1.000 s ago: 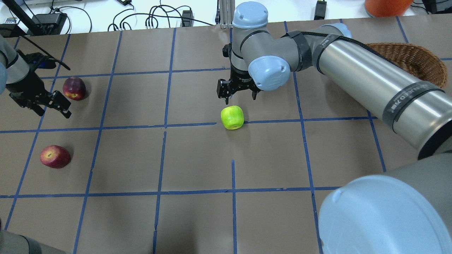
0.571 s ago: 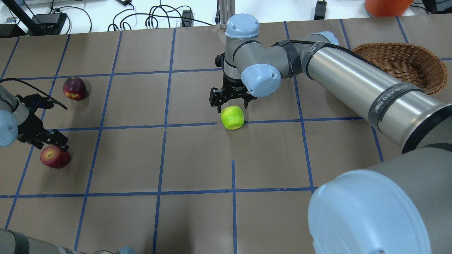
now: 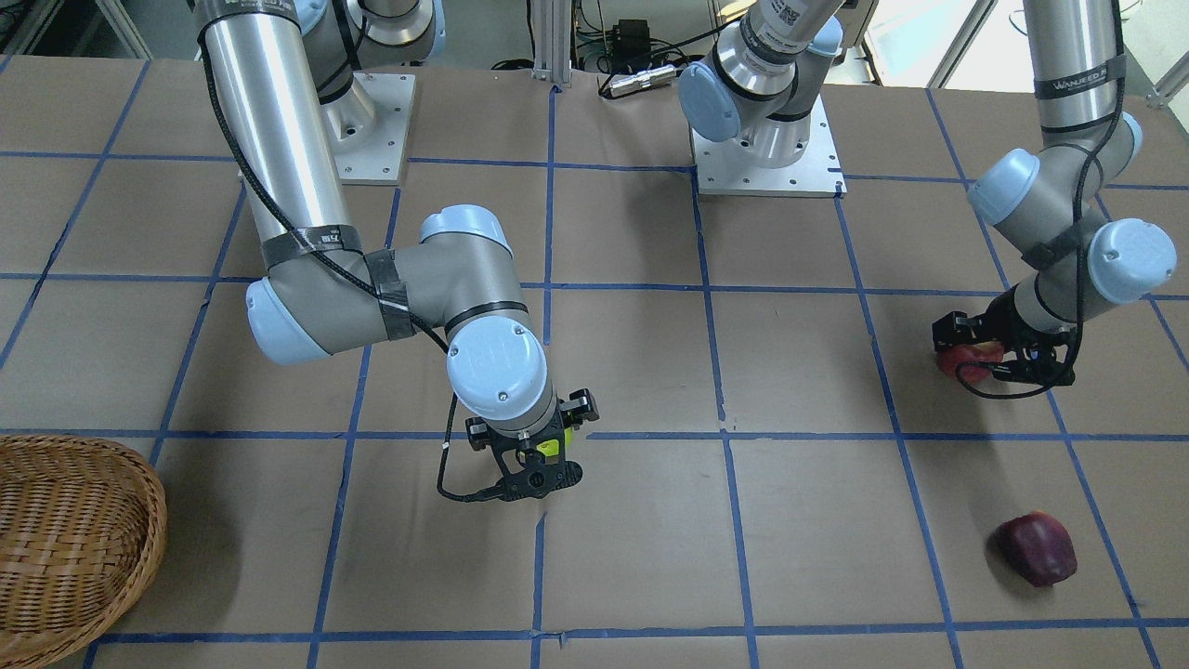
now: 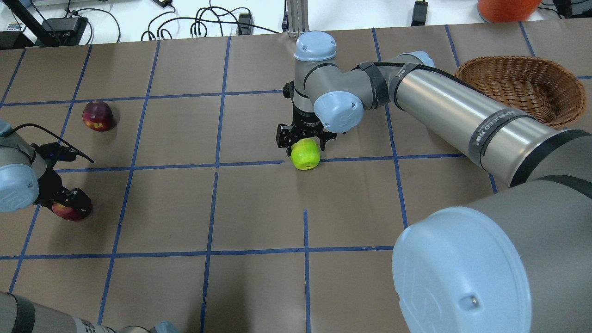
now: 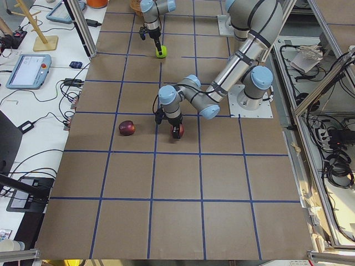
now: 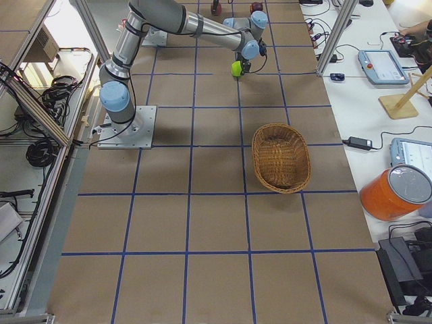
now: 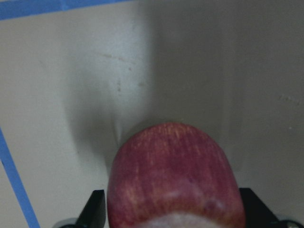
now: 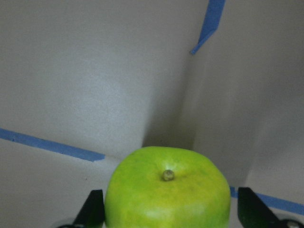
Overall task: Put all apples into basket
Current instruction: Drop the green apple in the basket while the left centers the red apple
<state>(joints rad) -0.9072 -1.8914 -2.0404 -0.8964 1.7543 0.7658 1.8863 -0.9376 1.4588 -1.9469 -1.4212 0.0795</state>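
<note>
Descent now sets the right gripper (image 4: 301, 144), jaws open, astride the yellow-green apple (image 4: 305, 156) and the left gripper (image 4: 70, 203), likewise open, astride the red apple (image 4: 68, 212), both fruits resting on the table (image 4: 259, 208), so closing seems next; the wicker basket (image 4: 522, 88) holds none.

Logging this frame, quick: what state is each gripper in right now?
Left gripper: open, jaws straddling the red apple, not clamped.
Right gripper: open, jaws straddling the green apple, not clamped.
</note>
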